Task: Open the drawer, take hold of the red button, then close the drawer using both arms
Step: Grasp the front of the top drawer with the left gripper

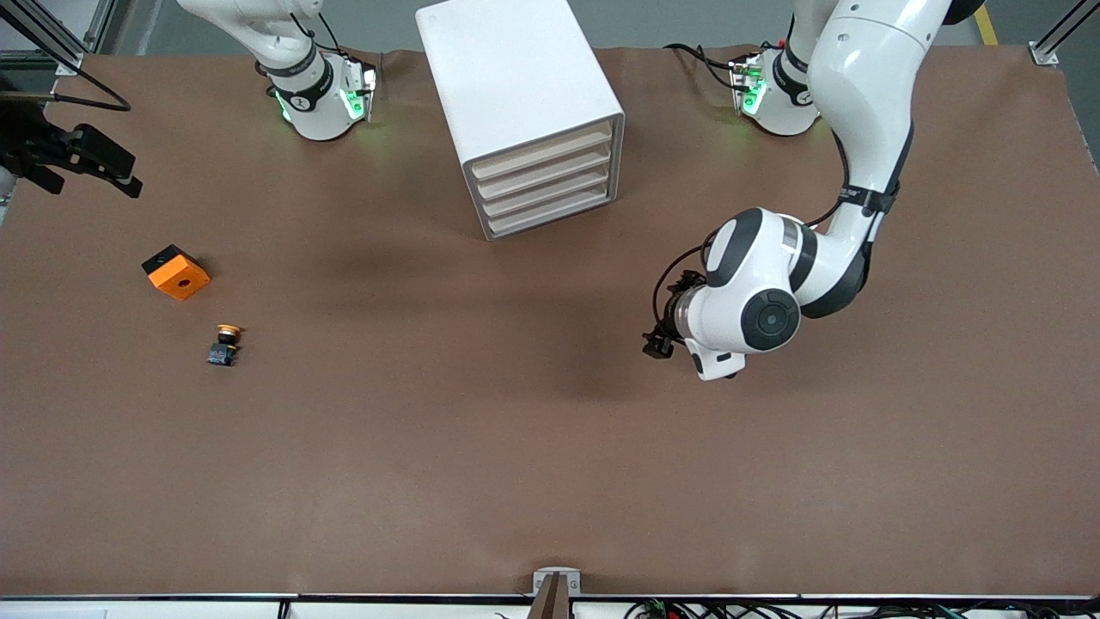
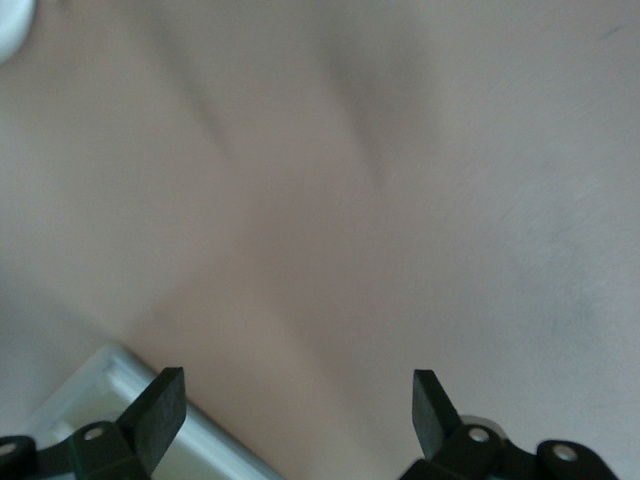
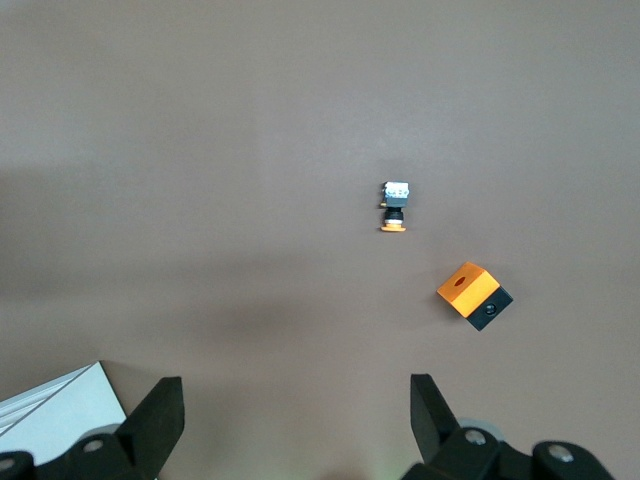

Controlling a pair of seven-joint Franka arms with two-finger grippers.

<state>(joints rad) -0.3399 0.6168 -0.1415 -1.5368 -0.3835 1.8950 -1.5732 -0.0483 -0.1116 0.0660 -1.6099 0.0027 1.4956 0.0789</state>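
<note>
One white cabinet stands at the top centre of the front view, between the bases of the two arms. It holds four drawers with beige fronts, stacked one above another, and all four are pushed in flush. They look alike, and I cannot tell which one is the task's.

In the middle band of the front view, toward the right arm's end of the brown table, lie two small things. One is an orange cube with a hole in its top. The other is a yellow-orange button on a dark body, near the cube and nearer to the front camera.

The left gripper hangs over bare table toward the left arm's end, with its two fingers spread wide and nothing between them. The right gripper is over the table's edge at the right arm's end, in the upper part of the front view. Its two fingers are also wide apart and empty.
</note>
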